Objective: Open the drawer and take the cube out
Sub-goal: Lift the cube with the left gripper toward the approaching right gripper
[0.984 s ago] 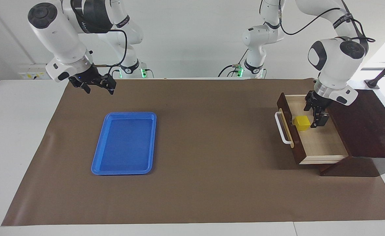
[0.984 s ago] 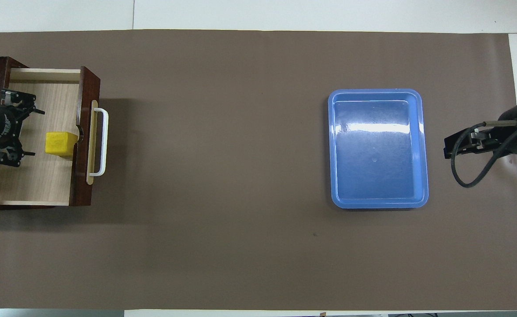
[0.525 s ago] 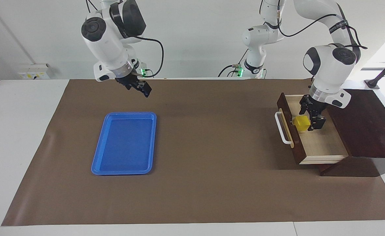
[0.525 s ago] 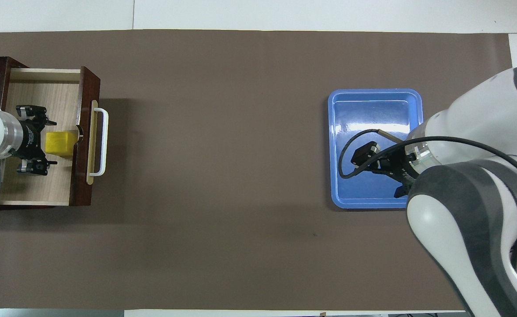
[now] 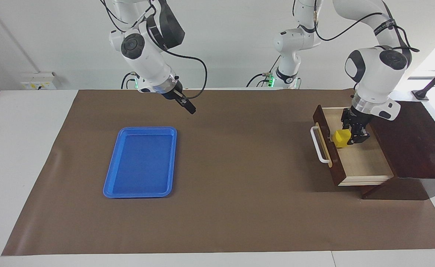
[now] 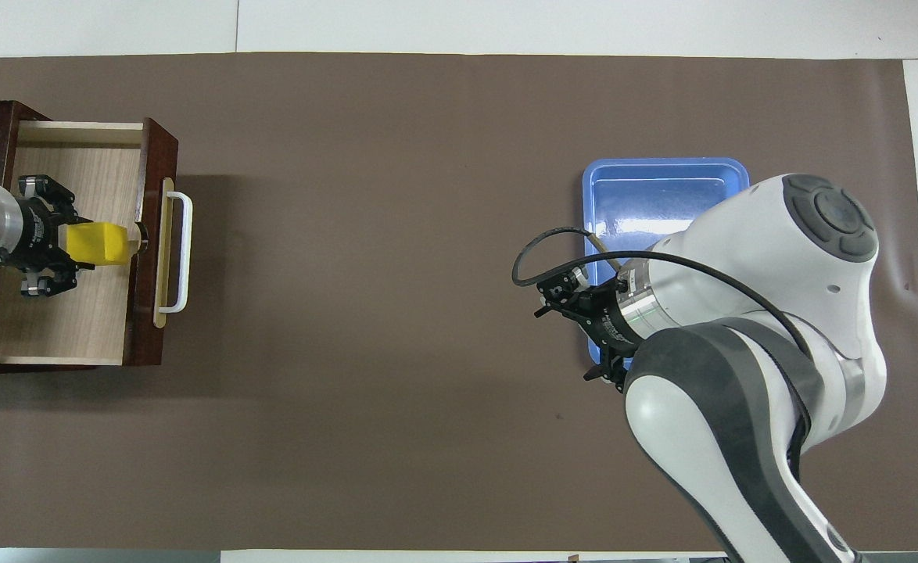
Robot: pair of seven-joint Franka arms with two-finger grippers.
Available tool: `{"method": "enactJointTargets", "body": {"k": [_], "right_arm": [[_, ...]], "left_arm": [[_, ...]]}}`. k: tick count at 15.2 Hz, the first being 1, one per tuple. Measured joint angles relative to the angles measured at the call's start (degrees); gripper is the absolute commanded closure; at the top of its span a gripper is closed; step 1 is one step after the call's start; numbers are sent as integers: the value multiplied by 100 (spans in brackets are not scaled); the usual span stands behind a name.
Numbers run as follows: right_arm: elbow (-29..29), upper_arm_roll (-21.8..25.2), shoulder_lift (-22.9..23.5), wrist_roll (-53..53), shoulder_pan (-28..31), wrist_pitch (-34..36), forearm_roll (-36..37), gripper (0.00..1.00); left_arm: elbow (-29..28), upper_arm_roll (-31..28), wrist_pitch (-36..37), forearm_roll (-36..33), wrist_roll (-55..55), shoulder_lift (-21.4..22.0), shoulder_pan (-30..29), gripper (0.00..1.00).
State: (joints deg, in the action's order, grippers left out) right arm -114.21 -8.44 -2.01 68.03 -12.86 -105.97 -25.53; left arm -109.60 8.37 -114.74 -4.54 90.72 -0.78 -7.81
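The dark wooden drawer [image 5: 362, 163] [image 6: 76, 328] stands pulled out of its box at the left arm's end of the table, its white handle [image 5: 319, 144] facing the middle. The small yellow cube [image 5: 340, 138] [image 6: 99, 242] is inside, close to the front panel. My left gripper [image 5: 348, 138] [image 6: 76, 244] reaches down into the drawer and is shut on the cube. I cannot tell whether the cube still rests on the drawer floor. My right gripper [image 5: 189, 108] [image 6: 576, 332] hangs open and empty in the air over the mat, beside the blue tray.
An empty blue tray [image 5: 139, 163] [image 6: 662, 195] lies on the brown mat toward the right arm's end. The dark box top [image 5: 414, 141] extends past the drawer. The right arm's bulk covers part of the tray in the overhead view.
My left gripper slid up to the cube and closed on it. The right arm swung from its end of the table toward the middle, passing over the tray's corner nearest the robots.
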Motion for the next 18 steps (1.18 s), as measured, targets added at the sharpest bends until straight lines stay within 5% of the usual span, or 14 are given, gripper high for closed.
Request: {"method": "enactJointTargets", "body": {"k": [3, 5, 13, 18], "right_arm": [[-168, 1, 133, 261, -62, -420, -423, 0], [-209, 1, 257, 370, -131, -624, -609, 0], [-231, 2, 703, 473, -280, -1243, -1450, 0], [-194, 5, 1075, 579, -541, -1571, -1768, 0]], "left_arm": [[1239, 35, 1079, 73, 636, -263, 459, 100], [1542, 67, 1197, 78, 1393, -441, 967, 100], [1083, 131, 720, 133, 3857, -619, 2640, 100], [561, 133, 137, 135, 4610, -615, 3174, 100]]}}
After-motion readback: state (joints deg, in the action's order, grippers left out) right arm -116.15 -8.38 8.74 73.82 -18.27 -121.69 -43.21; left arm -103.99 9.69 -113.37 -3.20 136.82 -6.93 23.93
